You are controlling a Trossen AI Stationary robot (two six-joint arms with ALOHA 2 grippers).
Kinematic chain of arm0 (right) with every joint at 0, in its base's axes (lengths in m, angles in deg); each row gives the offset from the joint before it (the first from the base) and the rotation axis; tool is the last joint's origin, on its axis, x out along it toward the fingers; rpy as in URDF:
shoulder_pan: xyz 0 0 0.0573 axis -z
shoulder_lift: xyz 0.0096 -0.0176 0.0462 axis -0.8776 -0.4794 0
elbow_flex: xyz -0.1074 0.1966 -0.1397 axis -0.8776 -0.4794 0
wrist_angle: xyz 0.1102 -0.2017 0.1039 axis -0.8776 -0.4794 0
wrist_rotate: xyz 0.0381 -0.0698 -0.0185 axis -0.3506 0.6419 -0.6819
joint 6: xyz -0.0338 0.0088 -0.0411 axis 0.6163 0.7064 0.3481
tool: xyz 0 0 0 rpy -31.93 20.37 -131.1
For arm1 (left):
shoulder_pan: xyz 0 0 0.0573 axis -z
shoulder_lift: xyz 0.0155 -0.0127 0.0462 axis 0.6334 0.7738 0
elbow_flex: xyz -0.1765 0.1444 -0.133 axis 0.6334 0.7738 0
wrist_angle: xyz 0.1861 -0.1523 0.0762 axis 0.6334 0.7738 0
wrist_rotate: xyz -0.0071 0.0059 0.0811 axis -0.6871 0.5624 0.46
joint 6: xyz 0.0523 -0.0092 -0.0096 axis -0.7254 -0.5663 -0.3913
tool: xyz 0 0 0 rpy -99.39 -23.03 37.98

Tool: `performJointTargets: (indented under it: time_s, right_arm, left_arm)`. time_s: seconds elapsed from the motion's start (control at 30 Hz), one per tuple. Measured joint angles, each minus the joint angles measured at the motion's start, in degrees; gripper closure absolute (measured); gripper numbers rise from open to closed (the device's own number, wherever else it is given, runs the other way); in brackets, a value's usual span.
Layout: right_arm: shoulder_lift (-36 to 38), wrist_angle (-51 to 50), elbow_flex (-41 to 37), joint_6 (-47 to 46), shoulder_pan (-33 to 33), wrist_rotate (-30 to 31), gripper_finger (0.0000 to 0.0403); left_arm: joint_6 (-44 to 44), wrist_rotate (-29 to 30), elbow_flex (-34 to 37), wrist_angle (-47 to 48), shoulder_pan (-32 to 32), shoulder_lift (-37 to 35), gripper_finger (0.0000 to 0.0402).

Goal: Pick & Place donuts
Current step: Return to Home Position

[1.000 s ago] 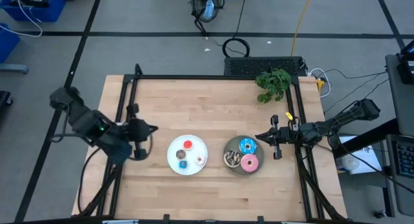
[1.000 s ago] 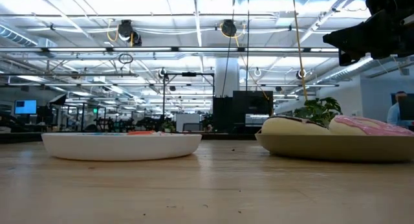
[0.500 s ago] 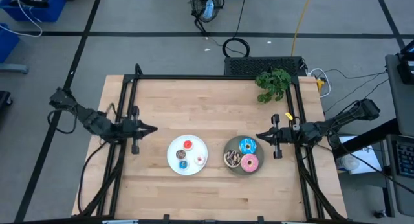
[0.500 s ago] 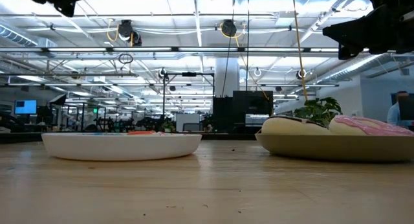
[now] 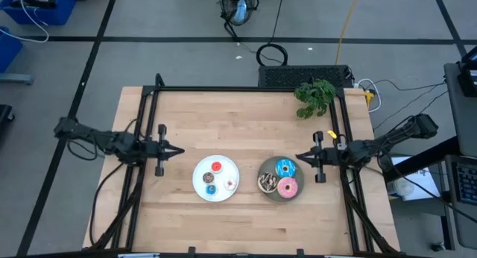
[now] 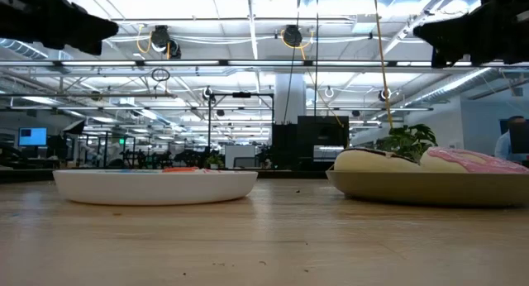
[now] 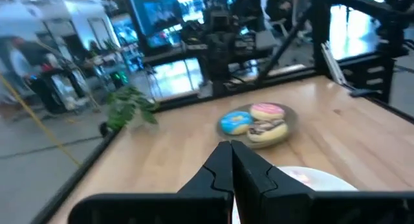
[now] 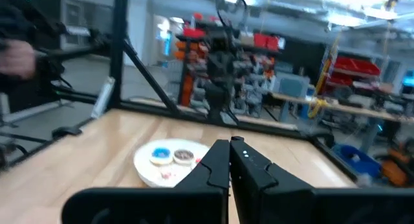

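The left gripper (image 5: 177, 150) hangs above the left part of the wooden table (image 5: 223, 116), just left of the white plate (image 5: 198, 168) and clear of it. Its fingers (image 7: 215, 174) are pressed together tip to tip with nothing between them. The right gripper (image 5: 298, 157) hangs over the table's right side, close beside the grey plate (image 5: 262, 171). Its fingers (image 8: 217, 164) are likewise closed on each other and empty. In the low view both grippers sit high above the tabletop, well over the plates. The four tiny donuts lie on the white plate: the red donut (image 5: 217, 167) towards the far side, the small brown donut (image 5: 208, 177) on the left, the small blue donut (image 5: 212, 189) at the near side and the whitish-pink donut (image 5: 229, 184) on the right. The three larger ones fill the grey plate, packed close together: the blue donut (image 5: 285, 168) at the far side, the pink donut (image 5: 288, 187) at the near right and the sprinkled brown donut (image 5: 267, 183) at the left. A small green plant (image 5: 314, 96) stands near the table's far right corner, well apart from both plates.
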Motion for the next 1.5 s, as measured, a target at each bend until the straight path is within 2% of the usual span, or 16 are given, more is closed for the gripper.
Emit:
performJointTargets:
  time_s: [0.1, 0.27, 0.37, 0.53, 0.7, 0.87, 0.93, 1.2, 1.37, 1.5]
  right_arm:
    - [0.02, 1.74, 0.0, 0.33, -0.02, -1.73, 0.0403]
    - [-0.01, 1.48, 0.0, -0.52, 0.38, -1.65, 0.0403]
    - [-0.02, 1.93, 0.0, -0.67, 0.82, -1.73, 0.0403]
    - [-0.02, 4.02, -0.01, -1.5, 2.64, -0.32, 0.0403]
    - [-0.12, 3.79, -0.02, -3.33, 7.47, -0.29, 0.0403]
    - [-0.13, 3.96, 0.0, -5.34, 10.52, -5.86, 0.0403]
    - [-0.13, 3.82, 0.0, -6.64, 10.93, -6.27, 0.0403]
    - [-0.74, -5.17, 0.0, -11.45, 13.38, -6.13, 0.0403]
    - [-0.7, -4.34, 0.0, -10.27, 13.51, -6.15, 0.0403]
    - [0.51, 0.2, -0.01, -6.11, 13.32, -6.24, 0.0403]
  left_arm:
    - [-1.63, -0.2, 2.16, -1.22, -2.06, -2.49, 0.04]
    - [-1.85, -6.78, 7.12, -2.11, -6.62, -6.53, 0.04]
    - [-1.33, -8.48, 10.78, -3.65, -9.31, -8.65, 0.04]
    - [-0.59, -10.4, 10.68, -3.54, -13.0, -9.41, 0.04]
    - [0.19, -14.22, 10.71, -4.95, -17.76, -9.49, 0.04]
    - [1.63, -16.44, 10.71, -4.93, -21.0, -9.47, 0.04]
    - [1.64, -16.4, 10.71, -4.16, -22.1, -9.44, 0.04]
    - [3.29, -18.36, 10.56, -1.01, -25.92, -6.41, 0.0401]
    - [3.75, -18.87, 10.56, -0.95, -26.98, -4.15, 0.0401]
    - [4.7, -19.25, 10.69, -1.92, -27.05, -4.2, 0.0401]
